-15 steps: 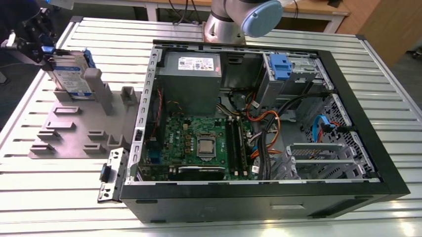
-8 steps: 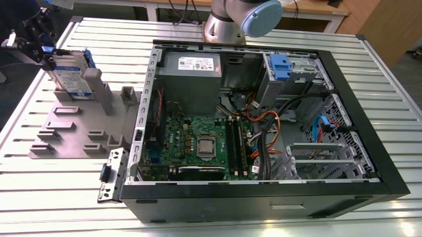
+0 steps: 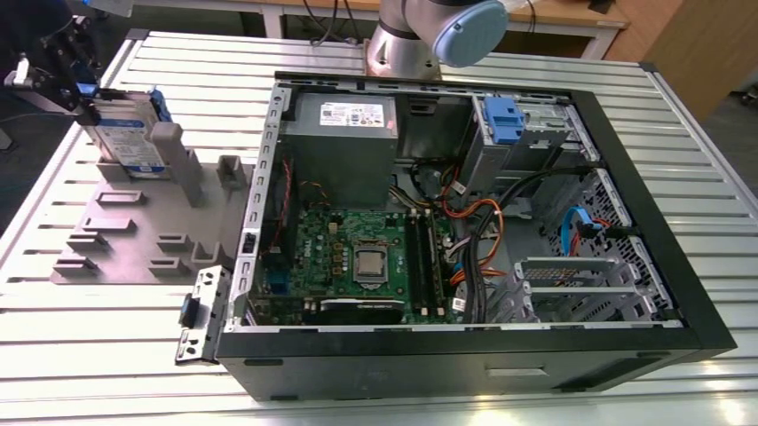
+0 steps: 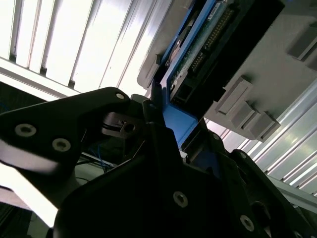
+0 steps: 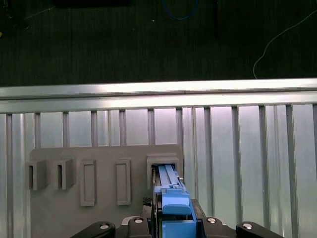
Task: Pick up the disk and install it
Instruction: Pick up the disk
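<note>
The disk [image 3: 124,133] stands on edge in the grey slotted holder [image 3: 142,226] at the exterior view's far left. It is a silver drive with a white-and-blue label in a blue carrier. My gripper [image 3: 98,105] reaches it from above and is shut on the carrier's upper end. In the first wrist view the blue tab [image 5: 176,210] sits between my black fingers [image 5: 157,213], and the disk's edge [image 5: 167,174] runs down into the holder's slot [image 5: 163,159]. The second wrist view shows the disk's circuit-board side [image 4: 208,34] and blue frame [image 4: 179,119] clamped by my gripper [image 4: 171,121].
An open black computer case [image 3: 663,266] lies on the slatted metal table [image 3: 106,355], with motherboard [image 3: 355,257], cables and power supply inside. Another blue-tabbed carrier [image 3: 503,120] sits in its drive bay at the back. The arm's base [image 3: 409,40] stands behind the case.
</note>
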Tool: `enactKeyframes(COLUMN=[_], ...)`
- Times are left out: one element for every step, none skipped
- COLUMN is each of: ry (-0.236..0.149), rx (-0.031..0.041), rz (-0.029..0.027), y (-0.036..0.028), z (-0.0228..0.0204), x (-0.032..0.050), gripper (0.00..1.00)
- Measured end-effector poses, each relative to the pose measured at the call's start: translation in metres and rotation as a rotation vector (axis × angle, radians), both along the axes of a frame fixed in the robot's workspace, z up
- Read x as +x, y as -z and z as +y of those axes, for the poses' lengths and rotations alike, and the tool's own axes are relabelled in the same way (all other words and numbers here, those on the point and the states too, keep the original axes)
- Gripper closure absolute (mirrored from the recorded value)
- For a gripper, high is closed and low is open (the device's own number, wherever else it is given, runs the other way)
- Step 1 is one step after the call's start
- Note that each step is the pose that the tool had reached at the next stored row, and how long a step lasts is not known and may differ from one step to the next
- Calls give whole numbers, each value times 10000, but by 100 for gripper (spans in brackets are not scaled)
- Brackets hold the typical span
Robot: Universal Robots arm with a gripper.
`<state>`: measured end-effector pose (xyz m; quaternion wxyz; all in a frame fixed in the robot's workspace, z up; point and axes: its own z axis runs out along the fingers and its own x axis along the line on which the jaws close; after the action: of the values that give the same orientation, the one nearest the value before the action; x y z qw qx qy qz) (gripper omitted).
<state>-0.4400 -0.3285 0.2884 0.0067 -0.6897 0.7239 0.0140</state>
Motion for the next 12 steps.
enactKeyframes(ry=[-1,0,0,0,0,0,0,0,0,0,0,0], rx=[0,0,0,1,0,1,0,0,0,0,-2,-8], rz=[0,0,-1,0,0,-1,0,0,0,0,0,0], y=[0,0,0,0,0,0,1,1,1,1,1,1], z=[0,1,1,1,2,2,5,8,8,8,8,9], x=[0,0,0,0,0,0,0,0,0,0,0,0], gripper=[62,62,62,62,62,62,63,63,63,63,63,63])
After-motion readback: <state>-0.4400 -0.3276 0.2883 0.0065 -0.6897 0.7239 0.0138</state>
